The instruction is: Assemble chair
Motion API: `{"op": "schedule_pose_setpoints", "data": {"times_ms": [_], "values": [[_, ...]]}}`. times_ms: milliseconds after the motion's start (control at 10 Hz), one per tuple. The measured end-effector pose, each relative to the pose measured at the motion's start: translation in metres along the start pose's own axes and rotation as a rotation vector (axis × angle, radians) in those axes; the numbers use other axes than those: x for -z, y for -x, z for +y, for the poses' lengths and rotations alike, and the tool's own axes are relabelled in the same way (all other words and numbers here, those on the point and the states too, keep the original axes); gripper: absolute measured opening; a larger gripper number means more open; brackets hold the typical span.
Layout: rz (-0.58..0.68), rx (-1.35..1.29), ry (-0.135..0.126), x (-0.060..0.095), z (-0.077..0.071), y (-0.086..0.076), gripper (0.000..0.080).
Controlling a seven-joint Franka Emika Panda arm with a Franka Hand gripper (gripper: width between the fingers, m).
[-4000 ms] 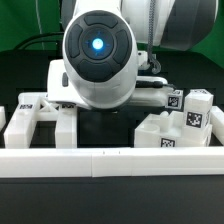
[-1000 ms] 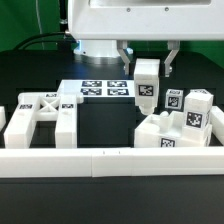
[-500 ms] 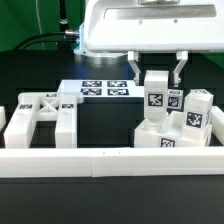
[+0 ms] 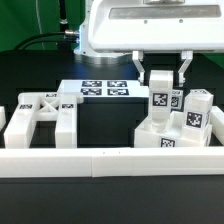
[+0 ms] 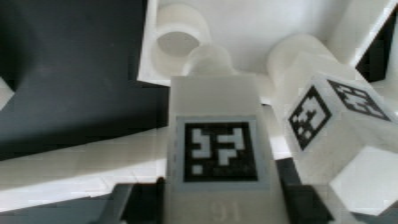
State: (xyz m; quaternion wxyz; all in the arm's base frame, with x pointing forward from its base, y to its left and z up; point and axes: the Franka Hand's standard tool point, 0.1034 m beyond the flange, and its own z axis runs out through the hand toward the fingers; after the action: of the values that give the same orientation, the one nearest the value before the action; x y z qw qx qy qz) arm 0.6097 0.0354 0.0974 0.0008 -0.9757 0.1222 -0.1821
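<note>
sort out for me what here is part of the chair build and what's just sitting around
Part of the job:
claw, shut on a tagged post
chair frame, at the exterior view's left
heap of tagged chair parts, below the held post
second post, at the exterior view's right

Just lying about:
marker board
border rail
black table

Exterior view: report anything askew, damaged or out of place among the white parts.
Nothing looks damaged or spilled. The post sits upright between the jaws. The pile of parts on the exterior view's right looks tidy too.
</note>
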Motion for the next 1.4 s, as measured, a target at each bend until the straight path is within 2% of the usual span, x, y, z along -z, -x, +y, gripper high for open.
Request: {"op": "schedule_pose_setpoints", "data": {"times_ms": [200, 600, 1000, 1200, 1400], "values": [[0.006, 0.001, 0.001, 0.000, 0.002, 0.002, 0.0287], [0.021, 0.024, 0.015, -0.004, 0.016, 0.008, 0.0287], [0.025, 0.034, 0.019, -0.010, 0.014, 0.012, 0.0287], [0.087, 0.053, 0.020, -0.014, 0.010, 0.009, 0.0287], [0.085, 0.052, 0.020, -0.014, 0.010, 0.009, 0.0310]]}}
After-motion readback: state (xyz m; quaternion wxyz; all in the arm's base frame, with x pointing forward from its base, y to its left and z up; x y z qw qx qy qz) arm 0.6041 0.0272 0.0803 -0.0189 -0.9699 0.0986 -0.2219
